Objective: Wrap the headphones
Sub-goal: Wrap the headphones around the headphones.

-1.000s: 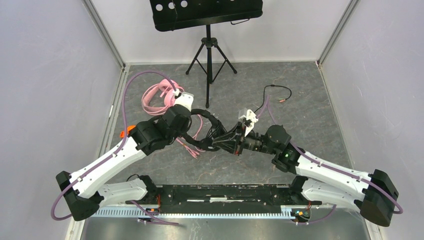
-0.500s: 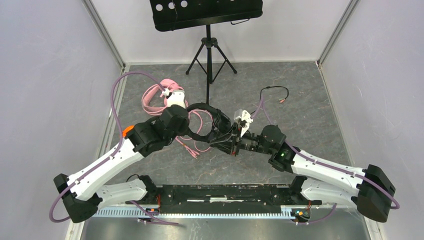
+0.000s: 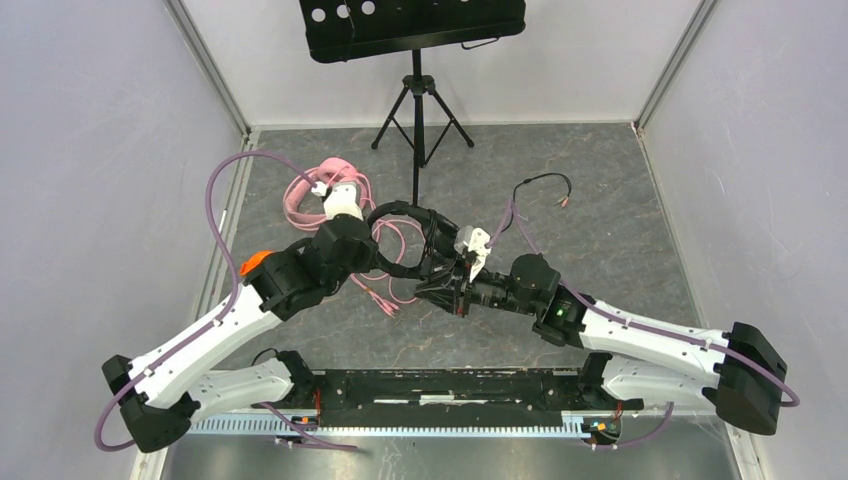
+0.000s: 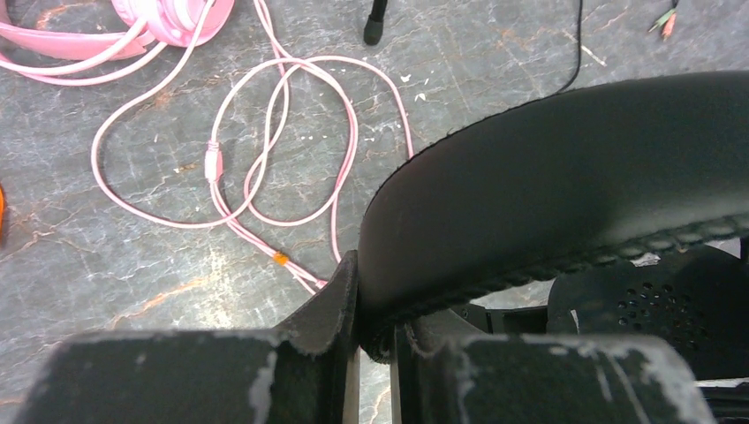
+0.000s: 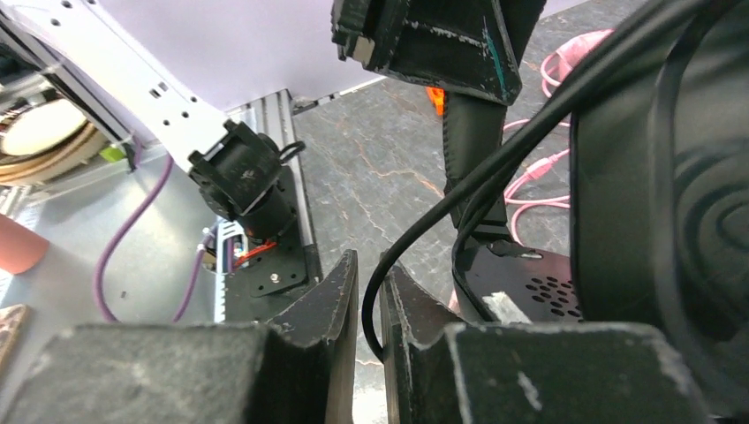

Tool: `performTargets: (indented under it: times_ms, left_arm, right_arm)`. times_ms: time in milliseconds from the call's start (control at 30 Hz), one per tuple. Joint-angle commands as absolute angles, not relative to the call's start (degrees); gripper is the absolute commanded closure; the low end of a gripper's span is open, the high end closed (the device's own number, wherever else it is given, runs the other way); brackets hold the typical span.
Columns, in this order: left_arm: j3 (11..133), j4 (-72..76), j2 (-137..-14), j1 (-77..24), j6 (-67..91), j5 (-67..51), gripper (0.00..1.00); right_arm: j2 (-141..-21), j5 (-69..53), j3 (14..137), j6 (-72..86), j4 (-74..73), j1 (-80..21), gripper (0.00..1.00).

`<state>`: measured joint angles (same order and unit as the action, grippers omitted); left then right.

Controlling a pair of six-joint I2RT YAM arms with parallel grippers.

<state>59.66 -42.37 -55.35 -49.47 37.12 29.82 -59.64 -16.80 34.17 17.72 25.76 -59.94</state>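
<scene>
L gripper (image 4: pixel 375 329) clamped black headphones' band (image 4: pixel 565 177), R gripper (image 5: pixel 369 300) pinched their cable (image 5: pixel 495 163). I reckoned on winding taut, slack from 1 o'clock.

Black headphones (image 4: pixel 574 177) were matte black | thin black cable (image 5: pixel 430 217) was black | pink headphones (image 3: pixel 300 205) and pink cable (image 4: pixel 212 163) were pale pink | table (image 3: pixel 620 250) was grey, marbled with white veins | music stand (image 3: pixel 412 25) was black | left arm (image 3: pixel 200 335) and right arm (image 3: pixel 650 335) were white with black joints
</scene>
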Motion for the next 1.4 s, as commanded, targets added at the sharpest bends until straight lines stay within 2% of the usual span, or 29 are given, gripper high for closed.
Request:
performTargets:
  times_ms: [0,500,833,1367]
  left_arm:
    - [60.2,-35.0,-53.3,-49.2,42.7,29.6,0.98]
    - [60.0,-31.4,-50.9,-49.2,47.2,23.2,0.98]
    - [60.2,-30.2,-49.4,-49.2,49.2,19.0,0.98]
    - [60.4,-29.5,-47.7,-49.2,50.6,15.6,0.98]
  right_arm:
    - [-58.9,-12.4,35.9,11.9,23.9,-61.4,0.81]
    - [-58.2,-4.5,29.0,-7.5,33.2,-65.4,0.79]
    - [-58.1,-1.5,18.3,-19.6,49.2,-65.8,0.75]
    - [-66.0,-0.4,10.6,-21.4,63.0,-65.8,0.75]
